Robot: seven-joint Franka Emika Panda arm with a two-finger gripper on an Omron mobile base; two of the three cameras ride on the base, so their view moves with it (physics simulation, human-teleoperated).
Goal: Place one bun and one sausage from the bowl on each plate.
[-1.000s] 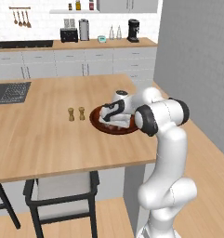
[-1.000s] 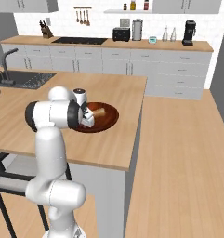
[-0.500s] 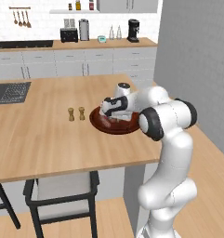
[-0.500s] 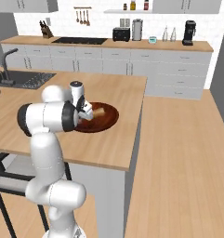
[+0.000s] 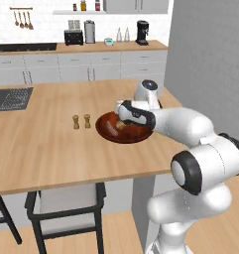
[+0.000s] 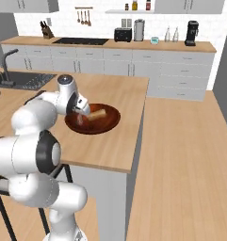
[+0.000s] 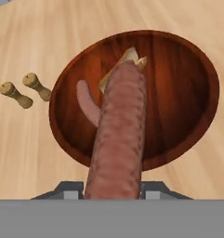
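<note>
My gripper (image 7: pixel 113 190) is shut on a long brown sausage (image 7: pixel 120 135) and hangs just above the wide dark reddish-brown bowl (image 7: pixel 178 93). A second, paler sausage (image 7: pixel 88 107) lies in the bowl's left half. Beside it is a bun (image 7: pixel 132 56), partly hidden behind the held sausage. In the base views the hand (image 5: pixel 127 111) hovers over the bowl (image 5: pixel 108 131) near the island's right end. From the right, the gripper (image 6: pixel 80 114) sits over the bowl (image 6: pixel 110 121) with the bun (image 6: pixel 97 113) beside it.
Two small wooden shakers (image 5: pixel 81 121) stand on the island just left of the bowl, also visible as shakers (image 7: pixel 25 88). A sink (image 5: pixel 9 96) is set in the island's far left. The island's right edge (image 6: pixel 136 127) runs close to the bowl. A chair (image 5: pixel 66 203) stands under the front edge.
The hand has shifted and risen slightly over the bowl while the arm's elbow swung out. The bowl and shakers have stayed put.
</note>
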